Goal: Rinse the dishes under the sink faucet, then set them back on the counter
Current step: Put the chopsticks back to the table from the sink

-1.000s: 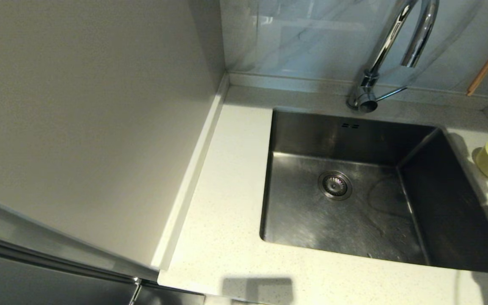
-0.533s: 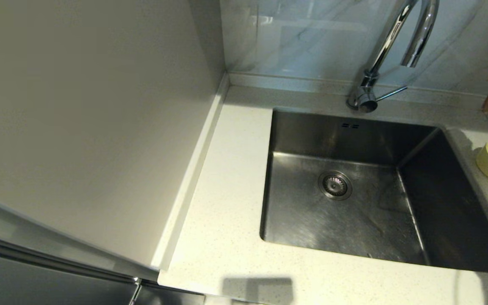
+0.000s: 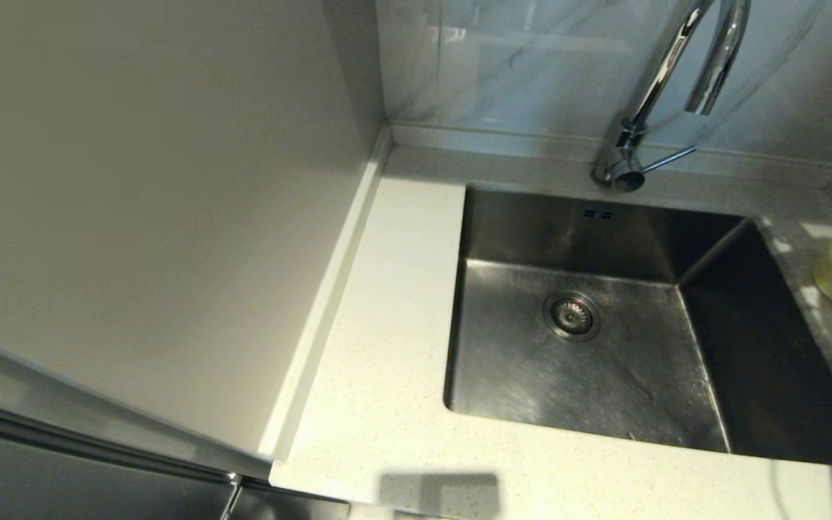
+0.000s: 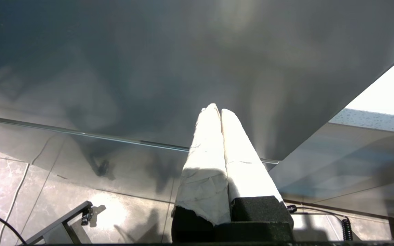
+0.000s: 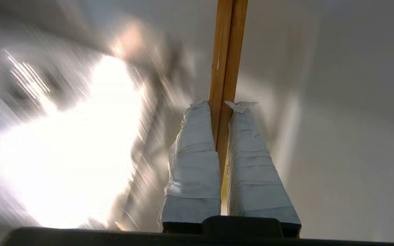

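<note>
Both grippers are clenched: the right gripper (image 5: 221, 104) grasping the chopsticks (image 5: 227, 51), the left gripper (image 4: 217, 109) empty

No legible text — no labels, brands, numbers, signs.

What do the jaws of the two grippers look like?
Both look alike. The left gripper has two long tapered fingers wrapped in creased white tape, set in a black base. The right gripper has the same white-wrapped fingers on a black base. No markings show.
</note>
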Tool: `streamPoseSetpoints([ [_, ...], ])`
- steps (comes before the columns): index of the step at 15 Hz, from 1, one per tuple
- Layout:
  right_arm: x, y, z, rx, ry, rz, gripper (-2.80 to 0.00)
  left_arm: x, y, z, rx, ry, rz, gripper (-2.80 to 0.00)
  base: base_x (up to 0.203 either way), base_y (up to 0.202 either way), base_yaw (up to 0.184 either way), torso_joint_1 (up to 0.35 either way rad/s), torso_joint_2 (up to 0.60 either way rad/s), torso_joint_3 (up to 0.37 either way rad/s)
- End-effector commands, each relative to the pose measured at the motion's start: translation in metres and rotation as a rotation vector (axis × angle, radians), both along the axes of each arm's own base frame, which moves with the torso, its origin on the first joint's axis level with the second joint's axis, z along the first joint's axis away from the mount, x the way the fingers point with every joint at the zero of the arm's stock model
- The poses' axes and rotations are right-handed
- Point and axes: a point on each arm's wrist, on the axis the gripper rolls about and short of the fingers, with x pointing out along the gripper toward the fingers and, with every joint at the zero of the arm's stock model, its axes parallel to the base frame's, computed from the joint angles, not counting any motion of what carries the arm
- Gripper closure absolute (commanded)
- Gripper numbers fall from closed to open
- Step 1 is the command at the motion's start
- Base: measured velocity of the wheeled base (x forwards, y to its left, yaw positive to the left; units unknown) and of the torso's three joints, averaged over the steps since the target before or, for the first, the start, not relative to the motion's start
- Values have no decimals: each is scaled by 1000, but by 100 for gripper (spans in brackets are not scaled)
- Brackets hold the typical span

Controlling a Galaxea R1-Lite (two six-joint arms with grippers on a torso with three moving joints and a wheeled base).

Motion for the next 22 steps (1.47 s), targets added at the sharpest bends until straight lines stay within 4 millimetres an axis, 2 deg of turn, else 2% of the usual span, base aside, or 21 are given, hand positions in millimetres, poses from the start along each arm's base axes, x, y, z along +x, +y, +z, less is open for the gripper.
streamPoseSetpoints([
  [1,1,-41,-30,-49,125,-37,0,0,0,0,0,-3,1,0,0,0,0,0,0,0],
  [3,-4,-64,-43,-47,167,-84,0,0,0,0,0,-3,1,0,0,0,0,0,0,0],
  [6,-4,-79,-58,-25,202,-98,0,0,0,0,0,-3,1,0,0,0,0,0,0,0],
  [12,-8,-75,-101,87,333,-87,0,0,0,0,0,-2,1,0,0,0,0,0,0,0],
  [15,-11,-71,-108,101,365,-97,0,0,0,0,0,-3,1,0,0,0,0,0,0,0],
  [22,-19,-56,-105,169,428,-77,0,0,0,0,0,-3,1,0,0,0,0,0,0,0],
])
